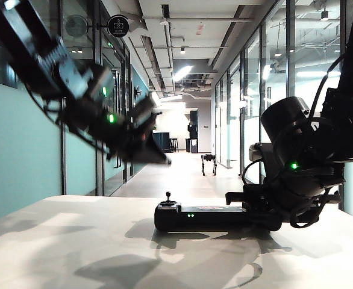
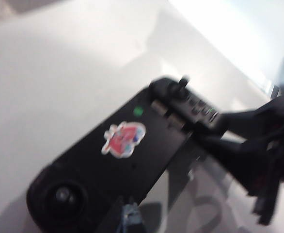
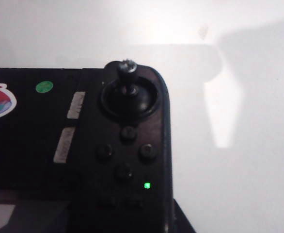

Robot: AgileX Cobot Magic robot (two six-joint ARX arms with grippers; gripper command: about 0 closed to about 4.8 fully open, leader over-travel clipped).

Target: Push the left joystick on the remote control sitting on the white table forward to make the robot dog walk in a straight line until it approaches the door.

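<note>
Remote (image 1: 215, 217) lies on the table (image 1: 74, 241); right gripper (image 1: 258, 208) clamps its right end. Left gripper (image 1: 155, 153), jaws shut, hangs above-left of the left joystick (image 1: 168, 197). Dog (image 1: 209, 162) stands down the corridor.

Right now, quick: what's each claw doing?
Left claw: raised above the white table; closed on nothing.
Right claw: closed on the right end of the remote control.
</note>
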